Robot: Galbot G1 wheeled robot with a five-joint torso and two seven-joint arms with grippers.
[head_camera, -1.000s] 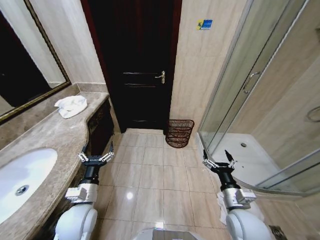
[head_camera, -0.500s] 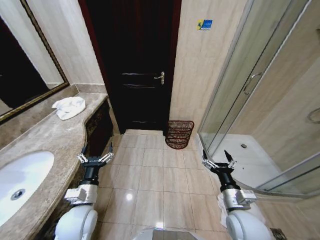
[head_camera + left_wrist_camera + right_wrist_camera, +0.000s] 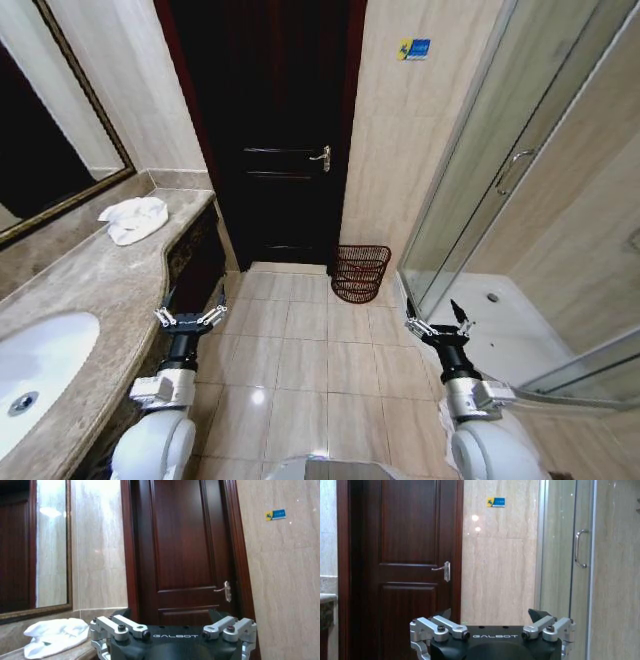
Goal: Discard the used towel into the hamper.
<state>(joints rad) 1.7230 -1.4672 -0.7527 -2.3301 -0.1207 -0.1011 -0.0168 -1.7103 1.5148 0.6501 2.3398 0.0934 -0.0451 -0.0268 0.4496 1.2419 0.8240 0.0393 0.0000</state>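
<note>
The used towel, white and crumpled, lies on the marble counter at its far end, near the mirror; it also appears as a white heap in the left wrist view. The hamper, a dark reddish-brown wire basket, stands on the floor against the wall beside the door. My left gripper hangs open beside the counter's front edge, well short of the towel. My right gripper hangs open over the floor near the shower, holding nothing.
A dark wooden door is straight ahead, shut. A white sink is set in the near counter. A glass shower enclosure with a raised tray fills the right. Tiled floor lies between the arms.
The whole head view has shifted: counter, sink and towel have slid left and down, the door and hamper sit slightly lower. Both arms hold the same pose.
</note>
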